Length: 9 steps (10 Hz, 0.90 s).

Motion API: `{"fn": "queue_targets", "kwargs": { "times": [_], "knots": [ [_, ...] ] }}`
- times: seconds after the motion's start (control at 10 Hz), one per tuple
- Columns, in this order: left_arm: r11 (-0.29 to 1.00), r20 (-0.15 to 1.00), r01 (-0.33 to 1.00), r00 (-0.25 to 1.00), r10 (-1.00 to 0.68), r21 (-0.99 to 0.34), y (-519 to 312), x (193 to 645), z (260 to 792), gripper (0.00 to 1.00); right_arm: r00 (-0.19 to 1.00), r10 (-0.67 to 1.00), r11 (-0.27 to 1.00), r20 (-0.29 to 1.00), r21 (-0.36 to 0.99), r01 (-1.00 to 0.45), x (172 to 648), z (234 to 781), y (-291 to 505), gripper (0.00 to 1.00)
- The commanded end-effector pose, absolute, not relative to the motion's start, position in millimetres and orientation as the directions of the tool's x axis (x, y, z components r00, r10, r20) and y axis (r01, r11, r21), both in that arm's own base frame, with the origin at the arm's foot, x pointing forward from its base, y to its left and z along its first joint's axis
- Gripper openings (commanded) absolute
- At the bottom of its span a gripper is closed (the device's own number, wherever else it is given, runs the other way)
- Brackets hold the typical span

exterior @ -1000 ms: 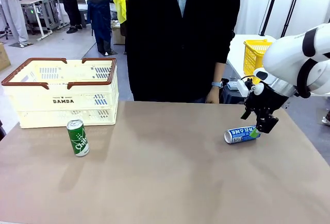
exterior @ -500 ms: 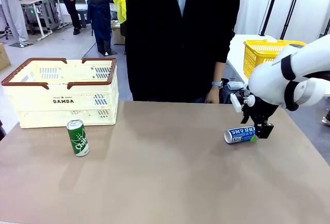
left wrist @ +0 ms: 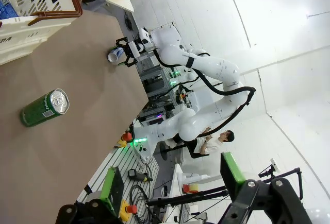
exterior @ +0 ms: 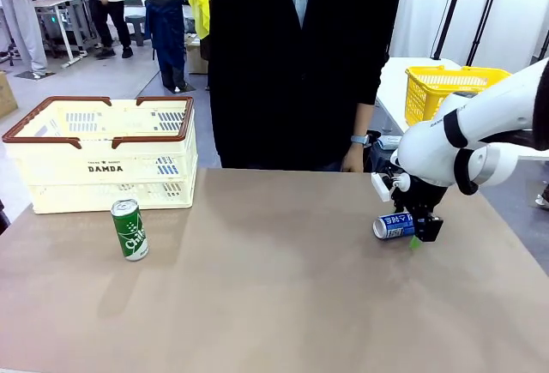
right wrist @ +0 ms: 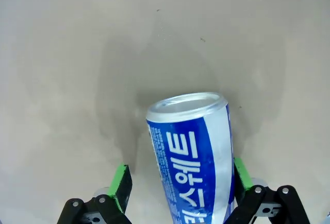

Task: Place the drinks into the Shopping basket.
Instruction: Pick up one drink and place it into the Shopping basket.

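Well, the blue can [exterior: 393, 225] lies on its side on the tan table [exterior: 274, 304], over toward the robot's right, with its silver top turned toward the middle of the table. It is slim and deep blue, with bold white lettering running along its length and a paler strip down one side (in the right wrist view the rim of the top looks clean and round). The right gripper [exterior: 422, 229] is down around the can's bottom end with its jaws apart. One green pad [right wrist: 121, 181] stands clear of the can with bare table between. The other pad sits against the can's opposite side or just beside it, too close to tell which.

The green can [exterior: 129, 230] stands upright well apart from the blue one, on the robot's left side of the table. It is green with white lettering and a silver top. Just behind it sits the shopping basket [exterior: 103, 167], a cream-white crate with a brown rim and handles, vented sides and DAMDA in black on the front. The green can is on the table in front of the basket, not inside it.

The left gripper [left wrist: 172, 180] hangs up off the table with its jaws apart and nothing between them. A person [exterior: 300, 64] in a dark top stands at the far edge, one hand down at the side. A yellow mesh basket [exterior: 446, 86] sits on a white surface behind the table.
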<state>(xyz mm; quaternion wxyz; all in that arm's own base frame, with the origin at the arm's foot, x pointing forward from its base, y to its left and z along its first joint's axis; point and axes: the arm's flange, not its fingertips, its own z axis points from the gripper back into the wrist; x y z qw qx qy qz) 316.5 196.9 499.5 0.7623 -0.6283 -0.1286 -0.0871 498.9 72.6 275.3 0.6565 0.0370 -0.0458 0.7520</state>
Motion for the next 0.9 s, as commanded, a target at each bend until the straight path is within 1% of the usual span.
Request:
{"fn": "queue_targets", "kwargs": {
  "times": [0.0,0.1,0.2,0.6,0.8],
  "knots": [
    [0.185,0.310,0.300,0.950,0.027,-0.936,196.9,314.8,502.3,1.00,-0.117,0.986,-0.120,0.115,0.016,-0.993,506.1,277.8,72.3,1.00],
    [0.185,0.310,0.300,0.950,0.027,-0.936,196.9,314.8,502.3,1.00,-0.140,0.981,-0.147,0.131,0.046,-0.988,505.9,278.7,73.2,0.40],
    [0.185,0.310,0.300,0.950,0.027,-0.936,196.9,314.8,502.3,1.00,-0.148,0.982,-0.155,0.118,0.046,-0.987,505.7,279.2,73.7,0.00],
    [0.185,0.310,0.300,0.950,0.027,-0.936,196.9,314.8,502.3,1.00,-0.150,0.981,-0.156,0.126,0.039,-0.987,505.5,279.4,73.9,0.00],
    [0.185,0.310,0.300,0.950,0.027,-0.936,196.9,314.8,502.3,1.00,-0.139,0.984,-0.145,0.107,0.044,-0.988,505.8,280.4,75.4,0.00]
  ]
}}
